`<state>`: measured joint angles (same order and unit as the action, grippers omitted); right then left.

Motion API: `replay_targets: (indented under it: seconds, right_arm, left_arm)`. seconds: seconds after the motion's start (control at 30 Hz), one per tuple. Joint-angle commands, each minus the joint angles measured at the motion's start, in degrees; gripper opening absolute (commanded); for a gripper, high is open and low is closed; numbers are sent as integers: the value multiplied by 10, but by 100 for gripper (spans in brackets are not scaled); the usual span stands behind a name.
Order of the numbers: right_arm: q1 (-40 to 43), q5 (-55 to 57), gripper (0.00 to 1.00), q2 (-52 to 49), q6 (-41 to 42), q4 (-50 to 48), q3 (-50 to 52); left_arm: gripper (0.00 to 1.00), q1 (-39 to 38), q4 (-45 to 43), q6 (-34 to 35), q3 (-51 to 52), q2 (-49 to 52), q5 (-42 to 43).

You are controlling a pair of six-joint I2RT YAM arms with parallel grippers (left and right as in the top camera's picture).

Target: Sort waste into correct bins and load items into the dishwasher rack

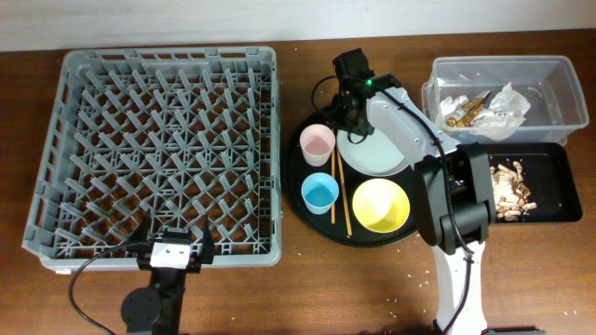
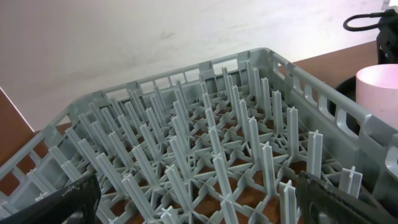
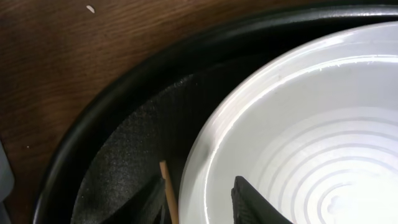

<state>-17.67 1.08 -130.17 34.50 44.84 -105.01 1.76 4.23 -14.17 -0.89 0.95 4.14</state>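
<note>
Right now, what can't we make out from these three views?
- Right claw: right wrist view cuts the fingers at the bottom edge; grip on white plate rim unclear. Overhead, the right arm covers it.
- Rectangular black tray: left end under right arm, overhead.
- Pink cup: cut by right edge, left wrist view.
- Left claw: only open tips show, bottom corners.

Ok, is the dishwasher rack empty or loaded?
Empty. The dishwasher rack shows only bare pegs from overhead; the white plate, yellow bowl, pink cup and blue cup sit on the round black tray.
</note>
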Motion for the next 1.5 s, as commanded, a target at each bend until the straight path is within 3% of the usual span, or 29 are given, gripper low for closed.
replay_targets:
  seconds: [0.0, 0.13, 0.3, 0.63, 0.87, 1.47]
  right_arm:
    - [-4, 11, 37, -15, 5, 8, -6]
    - [6, -7, 36, -6, -11, 38, -24]
    - [42, -63, 38, 16, -77, 117, -132]
    - [55, -111, 38, 80, -121, 264, -137]
    - [76, -170, 42, 134, -208, 352, -137]
    - [71, -170, 50, 134, -223, 360, -137]
  left_arm:
    - [100, 3, -1, -9, 4, -2, 6]
    - [100, 3, -1, -9, 4, -2, 6]
    - [100, 3, -1, -9, 4, -2, 6]
    - [100, 3, -1, -9, 4, -2, 6]
    - [100, 3, -1, -9, 4, -2, 6]
    - [100, 3, -1, -9, 4, -2, 6]
